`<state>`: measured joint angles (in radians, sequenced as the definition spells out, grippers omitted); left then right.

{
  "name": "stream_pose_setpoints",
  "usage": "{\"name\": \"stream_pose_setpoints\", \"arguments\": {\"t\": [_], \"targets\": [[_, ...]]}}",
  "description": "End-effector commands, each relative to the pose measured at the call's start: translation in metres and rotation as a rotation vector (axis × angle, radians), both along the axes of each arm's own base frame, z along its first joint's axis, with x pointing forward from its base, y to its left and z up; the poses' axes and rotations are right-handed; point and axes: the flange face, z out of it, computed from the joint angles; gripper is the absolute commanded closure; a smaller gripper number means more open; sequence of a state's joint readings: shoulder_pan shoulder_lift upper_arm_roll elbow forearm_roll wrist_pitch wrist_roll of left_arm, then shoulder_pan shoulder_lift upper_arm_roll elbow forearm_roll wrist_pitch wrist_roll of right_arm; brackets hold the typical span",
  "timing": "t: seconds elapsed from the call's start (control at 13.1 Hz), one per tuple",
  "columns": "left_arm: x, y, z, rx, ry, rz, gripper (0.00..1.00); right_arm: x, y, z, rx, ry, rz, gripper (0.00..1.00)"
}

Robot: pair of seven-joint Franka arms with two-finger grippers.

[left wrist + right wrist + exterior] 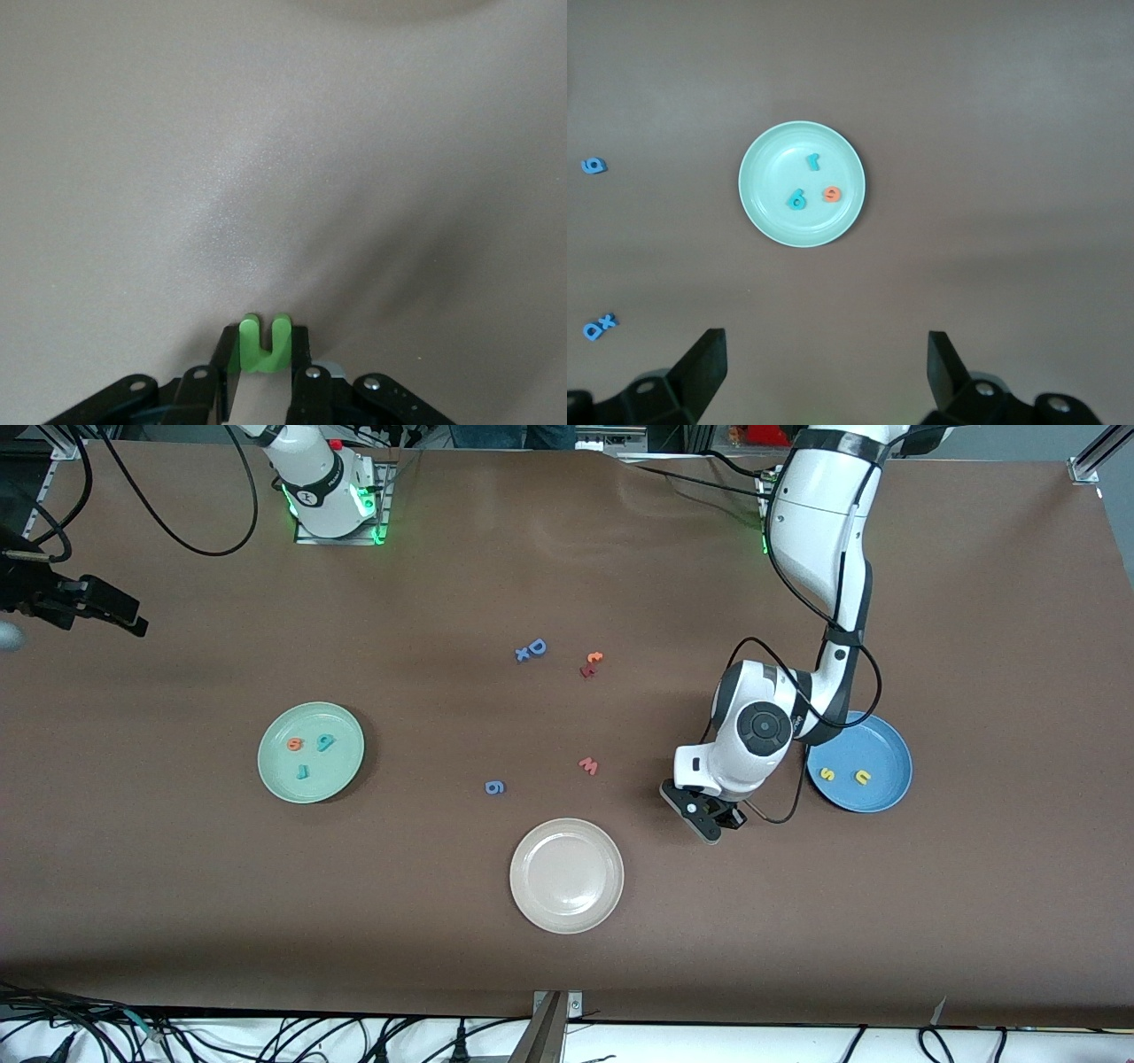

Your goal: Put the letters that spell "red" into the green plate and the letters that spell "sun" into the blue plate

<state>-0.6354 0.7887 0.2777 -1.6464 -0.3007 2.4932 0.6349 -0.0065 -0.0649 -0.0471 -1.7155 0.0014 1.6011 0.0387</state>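
My left gripper is down at the table between the beige plate and the blue plate, shut on an olive-green "u"/"n" letter that stands upright between its jaws. A yellow "s" and a yellow "u" lie in the blue plate. The green plate holds the orange "e", teal "d" and teal "r". My right gripper hangs open and empty high over the green plate, and waits.
A beige-white plate sits nearest the front camera at mid-table. Loose letters lie around the middle: a blue "g", a red "w", a blue "D" with an "x", and an orange "t" on a red letter.
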Motion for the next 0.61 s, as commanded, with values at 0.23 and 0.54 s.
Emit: {"name": "stream_pose_setpoints", "arguments": {"t": [0.23, 0.54], "targets": [[0.031, 0.08, 0.041, -0.061, 0.033, 0.025, 0.85, -0.002, 0.005, 0.002, -0.018, -0.012, 0.035, 0.0], [0.031, 0.178, 0.056, -0.019, 0.119, 0.05, 0.81, 0.001, 0.003, 0.004, -0.018, -0.016, 0.041, 0.0]]}}
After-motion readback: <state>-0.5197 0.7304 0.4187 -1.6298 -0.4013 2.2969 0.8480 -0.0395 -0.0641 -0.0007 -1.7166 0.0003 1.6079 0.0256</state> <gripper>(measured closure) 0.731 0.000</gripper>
